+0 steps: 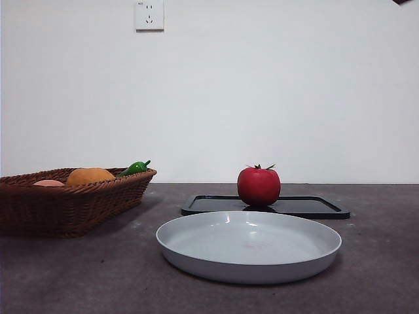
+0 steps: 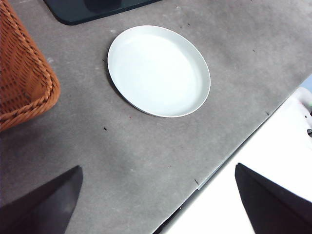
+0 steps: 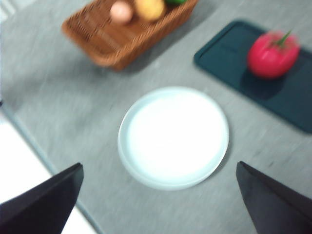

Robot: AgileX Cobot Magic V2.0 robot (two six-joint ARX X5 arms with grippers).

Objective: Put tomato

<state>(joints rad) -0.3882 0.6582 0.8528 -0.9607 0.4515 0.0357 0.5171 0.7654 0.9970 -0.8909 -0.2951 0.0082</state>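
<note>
The red tomato [image 1: 258, 186] with a green calyx stands on the black tray [image 1: 314, 207], behind the white plate [image 1: 249, 245]. The right wrist view shows the tomato [image 3: 272, 55] on the tray [image 3: 292, 97], beyond the plate [image 3: 173, 137], blurred. My right gripper [image 3: 158, 204] hangs high above the table's near edge, open and empty. My left gripper [image 2: 158, 204] is also high, open, over the table's edge, with the plate [image 2: 158, 70] ahead of it and nothing between its jaws. The tomato is out of the left wrist view.
A brown wicker basket [image 1: 72, 199] stands at the left, holding an orange fruit [image 1: 90, 176], a pinkish fruit [image 1: 49, 183] and a green pepper [image 1: 135, 167]. A black arm tip [image 1: 402, 2] shows at the top right corner. A wall socket [image 1: 149, 14] is on the back wall.
</note>
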